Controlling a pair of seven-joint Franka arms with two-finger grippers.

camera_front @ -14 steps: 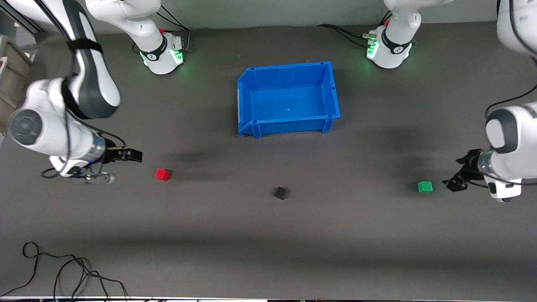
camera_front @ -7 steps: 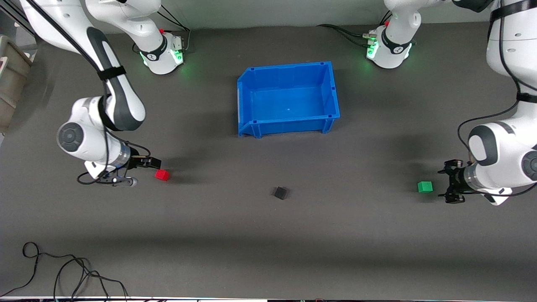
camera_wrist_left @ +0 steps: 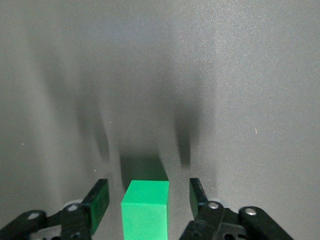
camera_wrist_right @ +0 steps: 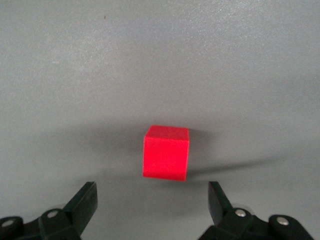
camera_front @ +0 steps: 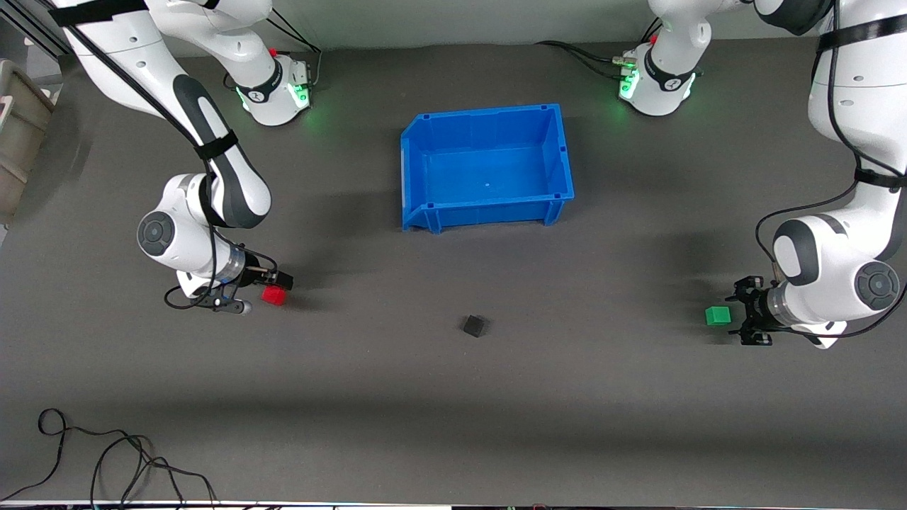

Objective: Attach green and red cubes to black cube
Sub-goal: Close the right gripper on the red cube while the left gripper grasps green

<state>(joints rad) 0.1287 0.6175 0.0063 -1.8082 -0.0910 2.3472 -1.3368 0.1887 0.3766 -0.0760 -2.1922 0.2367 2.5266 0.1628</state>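
**Both grippers squaring up to their cubes; nothing gripped yet**

At the left arm's end of the table, the left gripper [camera_wrist_left: 146, 207] is sitting low with its fingers [camera_wrist_left: 98, 200] spread wide, and the green cube [camera_wrist_left: 145, 207] is lying between them with clear gaps on both sides. No pad is touching it. The front view is showing the same gripper [camera_front: 745, 320] just beside the cube [camera_front: 717, 315].

Toward the right arm's end, the right gripper [camera_wrist_right: 152, 205] is likewise standing wide open. The red cube [camera_wrist_right: 166, 152] is resting on the table just ahead of the fingertips, not yet between them. From the front camera, the gripper [camera_front: 278, 282] is appearing right at the cube [camera_front: 273, 296]; whether they are touching cannot be told.

Judgement: the step in hand is the pickup approach, both arms working at once. The left gripper is looking ready to close. The right one is needing a short further advance so that its fingers straddle the cube before closing. Both cubes are then needing to be carried to the black cube [camera_front: 475, 326], which is sitting alone between them, well apart from each and turned at an angle to them.

The blue bin [camera_front: 415, 170] is standing farther from the front camera than the black cube. It is holding nothing.
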